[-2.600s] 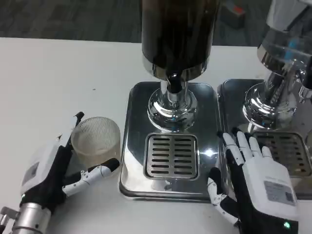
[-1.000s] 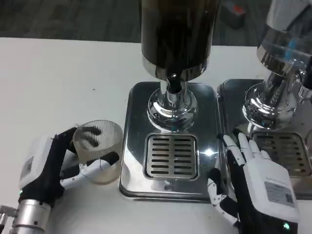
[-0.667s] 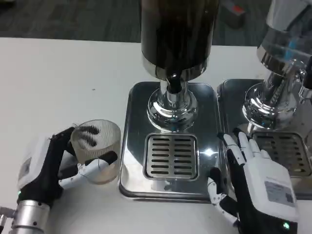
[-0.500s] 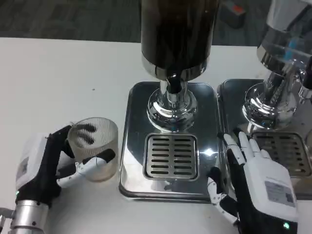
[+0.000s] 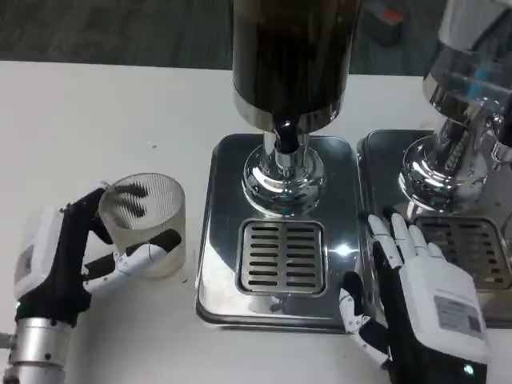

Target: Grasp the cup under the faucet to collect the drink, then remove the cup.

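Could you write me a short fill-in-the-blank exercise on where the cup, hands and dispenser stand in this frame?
1. The ribbed clear cup is held by the robot's ____ hand.
2. The cup stands to the ____ of the steel drip tray.
3. The tank above the faucet holds a ____ liquid.
4. The right hand holds ____.

Missing words: left; left; dark; nothing

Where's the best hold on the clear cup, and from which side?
Around the mid wall of the cup, from its left, as the left hand wraps it now. It stands upright with ribbed round sides, and the dispenser base crowds its right.
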`<state>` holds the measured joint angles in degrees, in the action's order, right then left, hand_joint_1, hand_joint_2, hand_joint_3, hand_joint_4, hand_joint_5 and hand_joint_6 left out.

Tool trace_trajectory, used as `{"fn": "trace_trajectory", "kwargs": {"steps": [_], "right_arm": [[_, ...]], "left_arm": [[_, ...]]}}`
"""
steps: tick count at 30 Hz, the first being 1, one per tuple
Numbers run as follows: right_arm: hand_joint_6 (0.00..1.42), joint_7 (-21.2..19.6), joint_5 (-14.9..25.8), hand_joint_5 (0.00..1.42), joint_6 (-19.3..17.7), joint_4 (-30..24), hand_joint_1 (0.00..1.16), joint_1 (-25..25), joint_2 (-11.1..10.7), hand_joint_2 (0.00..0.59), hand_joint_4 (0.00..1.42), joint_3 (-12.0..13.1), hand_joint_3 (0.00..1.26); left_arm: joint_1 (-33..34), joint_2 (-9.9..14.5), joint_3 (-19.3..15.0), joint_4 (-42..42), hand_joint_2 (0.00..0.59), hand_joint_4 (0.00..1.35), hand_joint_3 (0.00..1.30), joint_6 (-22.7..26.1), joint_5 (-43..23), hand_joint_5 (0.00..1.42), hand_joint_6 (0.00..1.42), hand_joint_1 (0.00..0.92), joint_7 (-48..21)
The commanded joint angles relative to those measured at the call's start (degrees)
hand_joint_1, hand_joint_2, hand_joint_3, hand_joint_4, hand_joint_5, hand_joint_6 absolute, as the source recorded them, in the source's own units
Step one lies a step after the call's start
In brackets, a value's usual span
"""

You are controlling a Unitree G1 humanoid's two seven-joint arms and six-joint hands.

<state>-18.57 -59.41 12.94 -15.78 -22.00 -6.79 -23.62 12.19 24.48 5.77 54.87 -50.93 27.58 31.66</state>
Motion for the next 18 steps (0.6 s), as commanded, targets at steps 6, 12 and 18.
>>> {"fn": "trace_trajectory", "kwargs": {"steps": [6, 12, 18], "right_arm": [[0.03, -2.34, -2.39, 0.0, 2.25, -1.55, 0.51, -1.48, 0.89, 0.557, 0.0, 0.06, 0.05], [0.01, -2.0, -3.02, 0.0, 3.63, -2.53, 0.5, -2.14, 1.04, 0.557, 0.0, 0.49, 0.04], [0.0, -2.06, -3.78, 0.0, 5.25, -3.55, 0.5, -3.15, 1.74, 0.561, 0.0, -0.05, 0.04]], "left_arm": [[5.79, -1.04, 3.59, 1.17, 0.117, 0.72, 0.64, -2.43, 3.0, 0.93, 0.86, 0.411, 0.56], [9.56, -2.54, 6.95, 4.43, 0.109, 0.72, 0.64, -2.05, 5.78, 0.93, 0.87, 0.392, 1.02], [12.5, -3.49, 10.56, 6.23, 0.107, 0.72, 0.64, -1.87, 9.48, 0.93, 0.88, 0.369, 3.4]]}}
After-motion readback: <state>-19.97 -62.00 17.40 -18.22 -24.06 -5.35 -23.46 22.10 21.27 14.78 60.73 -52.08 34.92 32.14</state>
